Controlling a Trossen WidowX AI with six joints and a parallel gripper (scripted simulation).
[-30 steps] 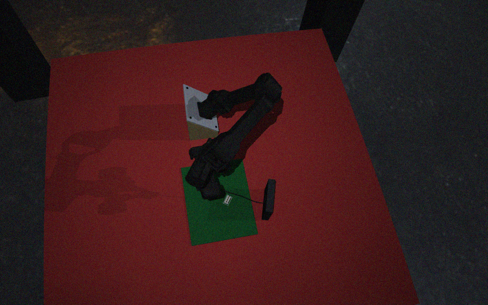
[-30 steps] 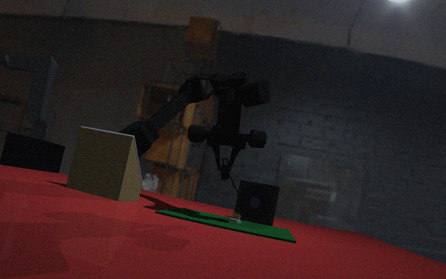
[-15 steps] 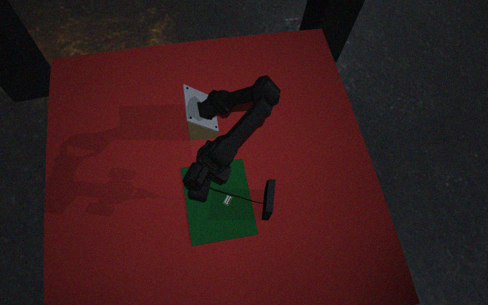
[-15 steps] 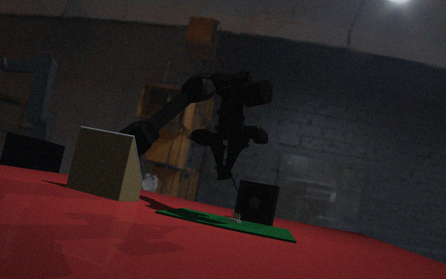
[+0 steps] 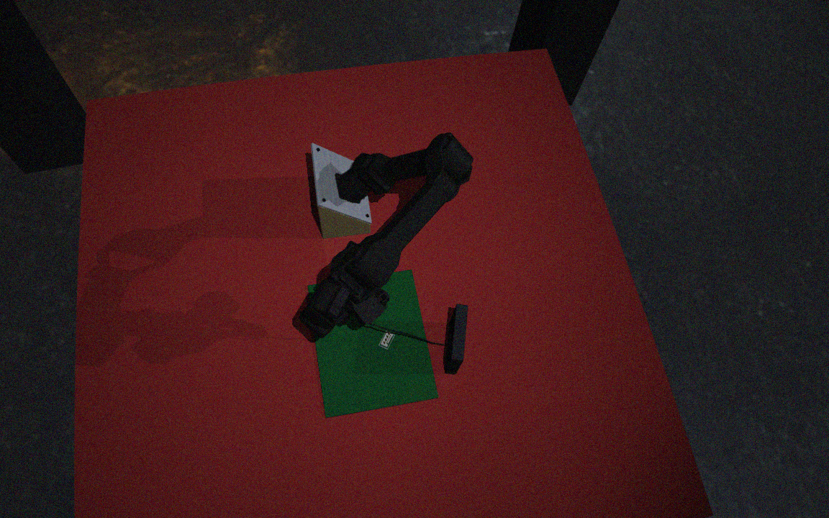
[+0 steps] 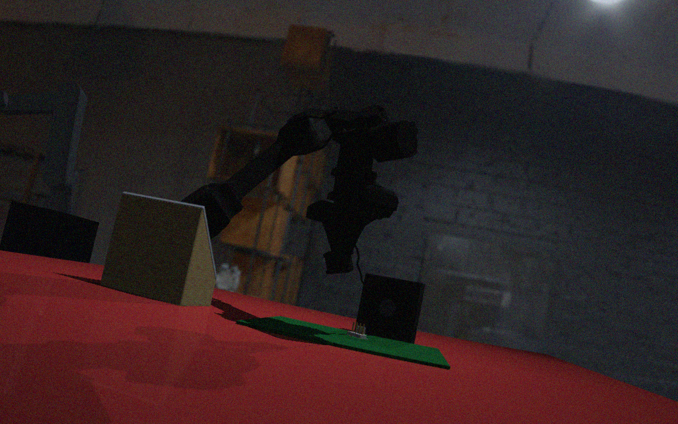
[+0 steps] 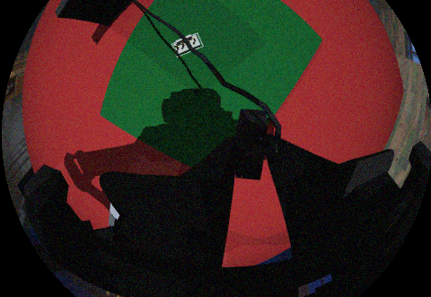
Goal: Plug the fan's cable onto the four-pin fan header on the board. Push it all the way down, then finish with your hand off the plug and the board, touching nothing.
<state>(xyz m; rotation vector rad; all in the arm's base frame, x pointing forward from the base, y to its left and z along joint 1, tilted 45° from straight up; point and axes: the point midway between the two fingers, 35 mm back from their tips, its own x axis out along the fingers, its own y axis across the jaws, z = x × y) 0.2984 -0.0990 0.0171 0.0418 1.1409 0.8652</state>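
Note:
The green board [image 5: 372, 389] [image 6: 399, 353] [image 7: 285, 41] lies flat and carries the four-pin header [image 5: 384, 339] [image 6: 356, 333] [image 7: 193, 42], whose pins stand bare. My gripper [image 6: 340, 252] [image 7: 250, 142] is shut on the dark plug [image 7: 252, 124], held well above the board and off to one side of the header. In the top view the arm hides the fingertips and plug. The black cable [image 5: 412, 336] [image 6: 359, 266] [image 7: 224, 82] runs from the plug to the square black fan [image 5: 457, 338] [image 6: 389, 308] [image 7: 108, 1], which stands upright beside the board. The plug's pin holes are not visible.
A tan wedge block [image 5: 347, 224] [image 6: 152, 252] with a white sloping face stands behind the board, close to the arm's base. The red table [image 5: 501, 437] [image 6: 120, 337] [image 7: 359, 77] bears everything. Dark arm shadows fall on the board and table.

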